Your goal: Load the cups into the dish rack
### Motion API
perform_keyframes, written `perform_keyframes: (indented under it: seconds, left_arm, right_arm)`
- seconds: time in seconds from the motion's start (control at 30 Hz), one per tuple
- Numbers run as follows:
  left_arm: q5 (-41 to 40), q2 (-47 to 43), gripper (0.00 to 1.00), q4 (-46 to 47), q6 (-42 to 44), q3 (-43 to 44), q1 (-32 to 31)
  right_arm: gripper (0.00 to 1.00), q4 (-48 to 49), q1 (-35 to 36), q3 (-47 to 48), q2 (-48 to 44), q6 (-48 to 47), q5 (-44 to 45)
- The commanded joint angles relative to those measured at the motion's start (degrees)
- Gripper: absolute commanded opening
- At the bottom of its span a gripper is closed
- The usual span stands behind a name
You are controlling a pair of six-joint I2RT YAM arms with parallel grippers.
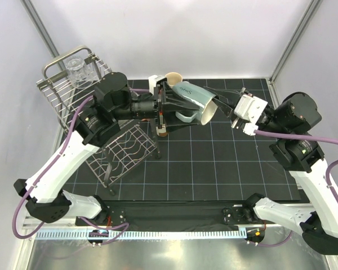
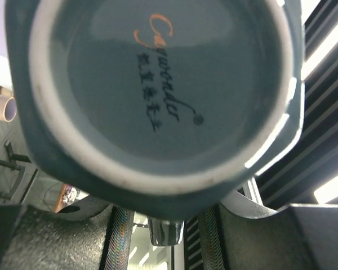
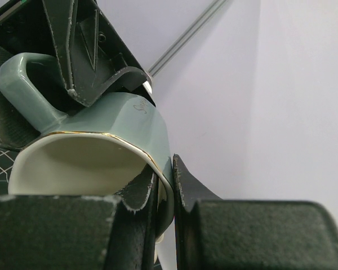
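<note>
We note 1 teal cup (image 1: 192,97) lying sideways in air above tabletop (image 1: 225,163), between 2 claws. Right claw (image 3: 164,185) is nearly closed, pinching rim from inside and outside. Left claw (image 1: 164,107) is closing around handle; cup's underside fills its wrist view, contact hard to make out. 1 clear glass (image 1: 79,68) stands upright in far corner of 1 dish rack (image 1: 59,95). 1 small cup (image 1: 173,78) sits behind left claw, lower part hidden. Brown thing (image 1: 162,131) beneath claw is too covered to name.
</note>
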Motion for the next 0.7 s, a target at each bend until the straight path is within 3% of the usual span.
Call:
perform_keyframes:
  seconds: [0.0,0.33,0.47,0.5,0.67]
  left_arm:
    - [0.4,0.4,0.43,-1.1,2.0,1.8,-0.1]
    - [-0.8,0.5,0.29,-1.7,2.6,2.4,-0.1]
    - [-1.8,0.3,0.11,-1.7,2.9,2.2,-0.1]
    - [-2.9,0.1,0.0,-1.7,3.2,2.2,-0.1]
    - [-4.9,0.3,0.0,-2.2,6.1,4.2,-0.1]
  right_arm:
    - [0.04,8.5,0.4,2.5,-0.7,2.1,-2.9]
    - [0.04,5.9,0.4,3.2,-1.7,2.5,-4.3]
    - [0.04,4.4,0.4,3.2,-2.1,1.5,-4.5]
    - [0.04,3.7,0.4,3.2,-2.1,1.3,-4.5]
    - [0.04,4.8,0.4,1.8,-2.5,0.7,-3.1]
